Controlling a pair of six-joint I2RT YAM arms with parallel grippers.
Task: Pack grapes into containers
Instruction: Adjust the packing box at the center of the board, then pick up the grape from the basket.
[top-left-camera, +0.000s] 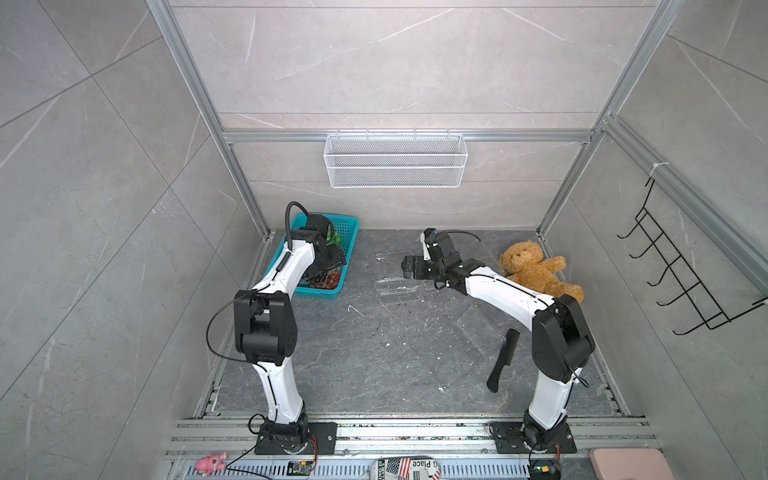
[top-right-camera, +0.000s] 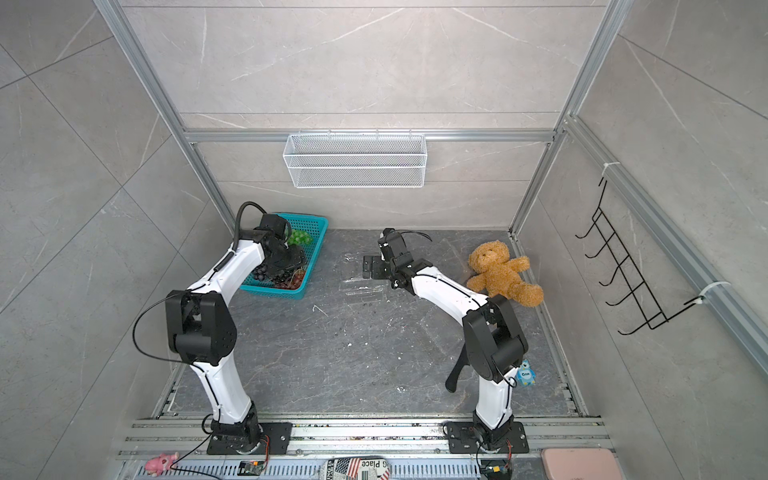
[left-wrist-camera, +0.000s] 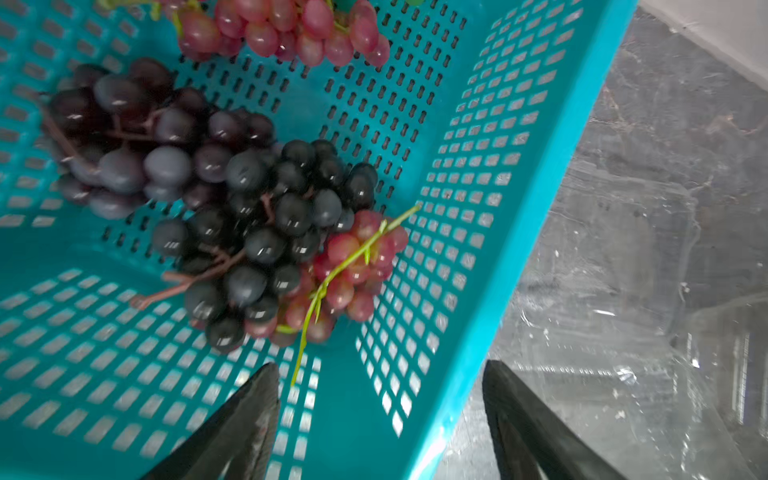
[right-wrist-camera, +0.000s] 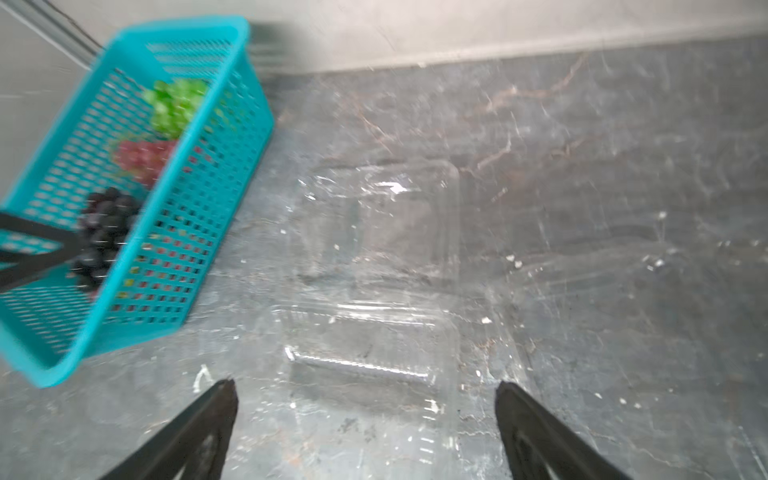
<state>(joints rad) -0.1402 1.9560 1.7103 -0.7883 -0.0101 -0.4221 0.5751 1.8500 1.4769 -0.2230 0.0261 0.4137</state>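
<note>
The grapes (left-wrist-camera: 266, 249) all lie in the teal basket (left-wrist-camera: 478, 232), in dark, red and green bunches. They look light, glossy and slippery, floppy on thin stems, so I'd pinch one across its thick middle. The left fingers (left-wrist-camera: 249, 415) hang spread and empty above them. The right fingers (right-wrist-camera: 199, 424) stand wide apart, holding nothing, over an open clear container (right-wrist-camera: 374, 353) on the table (right-wrist-camera: 623, 166); it is empty.
</note>
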